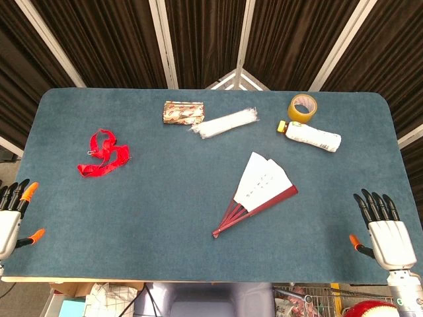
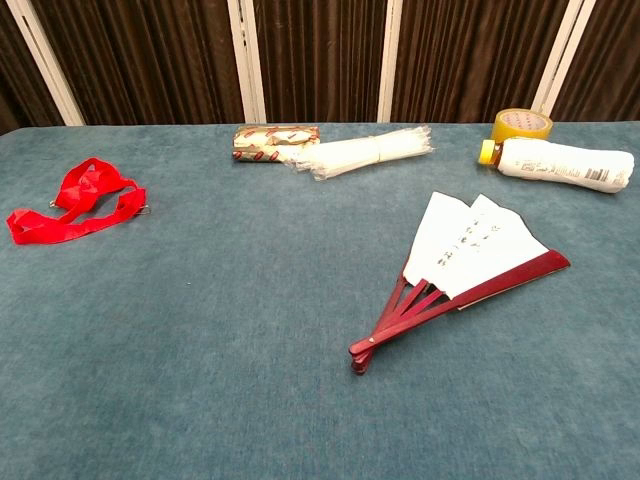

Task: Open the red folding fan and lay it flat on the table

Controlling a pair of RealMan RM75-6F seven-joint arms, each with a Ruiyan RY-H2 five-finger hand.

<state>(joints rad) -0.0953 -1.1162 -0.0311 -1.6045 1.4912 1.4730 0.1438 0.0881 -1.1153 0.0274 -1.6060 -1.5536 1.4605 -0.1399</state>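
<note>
Red sticks and white paper make up the fan point(image 1: 259, 190), which lies partly spread on the blue table point(image 1: 165, 198), right of the middle. Both hands, left point(image 1: 12, 218) and right point(image 1: 383, 231), rest released at the near corners.

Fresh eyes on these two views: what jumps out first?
The red folding fan lies right of centre on the blue table, only partly spread, white paper showing above its red ribs. The bright red ribbon lies bunched up on the table's left side. Both robot hands sit open at the near corners, left robot hand and right robot hand, touching nothing.
</note>
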